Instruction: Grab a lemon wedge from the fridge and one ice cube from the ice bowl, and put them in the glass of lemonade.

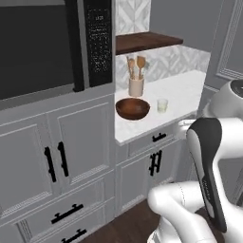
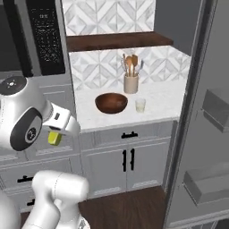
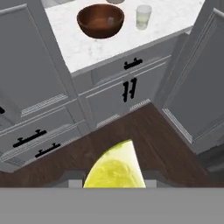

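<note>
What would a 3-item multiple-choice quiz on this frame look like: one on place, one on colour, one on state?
1. The glass of lemonade stands where?
A. inside the ice bowl
B. on the counter, right of the ice bowl
C. on the wooden shelf

2. What colour is the ice bowl?
A. dark brown
B. white
C. beige

3. What is the claw doing?
A. hanging open and empty
B. shut on a spoon
C. shut on the lemon wedge

Answers: 1 B, in the right base view the glass sits apart from the bowl on the white counter. 2 A, brown wood. 3 C, the lemon wedge sits at the claw in the hand view.
</note>
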Motion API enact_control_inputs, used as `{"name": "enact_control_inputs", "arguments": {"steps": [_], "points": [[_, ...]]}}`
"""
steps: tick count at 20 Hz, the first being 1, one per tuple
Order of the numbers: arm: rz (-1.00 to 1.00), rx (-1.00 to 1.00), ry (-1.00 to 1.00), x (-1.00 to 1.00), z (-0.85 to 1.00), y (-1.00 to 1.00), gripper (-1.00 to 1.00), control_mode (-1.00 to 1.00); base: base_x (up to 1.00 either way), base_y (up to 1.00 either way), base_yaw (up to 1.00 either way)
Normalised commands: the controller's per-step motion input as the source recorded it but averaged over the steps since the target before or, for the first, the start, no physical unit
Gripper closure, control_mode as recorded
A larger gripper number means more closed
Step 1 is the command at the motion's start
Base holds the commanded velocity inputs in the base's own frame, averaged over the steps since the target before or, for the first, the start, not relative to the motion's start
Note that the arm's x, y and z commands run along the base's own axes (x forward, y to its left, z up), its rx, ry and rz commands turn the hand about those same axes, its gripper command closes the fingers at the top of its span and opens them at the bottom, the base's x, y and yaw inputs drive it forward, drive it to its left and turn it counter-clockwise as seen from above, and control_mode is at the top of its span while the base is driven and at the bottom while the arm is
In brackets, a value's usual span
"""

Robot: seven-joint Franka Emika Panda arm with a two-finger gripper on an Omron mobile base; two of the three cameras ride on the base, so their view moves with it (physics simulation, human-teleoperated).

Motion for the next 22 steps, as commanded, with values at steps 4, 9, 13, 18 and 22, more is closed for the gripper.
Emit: {"name": "enact_control_inputs", "arguments": {"steps": [4,9,13,18,22], "points": [[0.00,0.00,0.00,0.00,0.00,0.00,1.00,1.00,1.00,-0.14,-0.41],[0.00,0.00,0.00,0.00,0.00,0.00,1.00,1.00,0.88,-0.23,-0.51],[0.00,0.00,0.00,0.00,0.00,0.00,1.00,1.00,0.92,-0.02,-0.28],[0.00,0.00,0.00,0.00,0.00,0.00,1.00,1.00,0.96,0.36,-0.02],[0.00,0.00,0.00,0.00,0.00,0.00,1.00,1.00,0.34,0.11,0.00]]}}
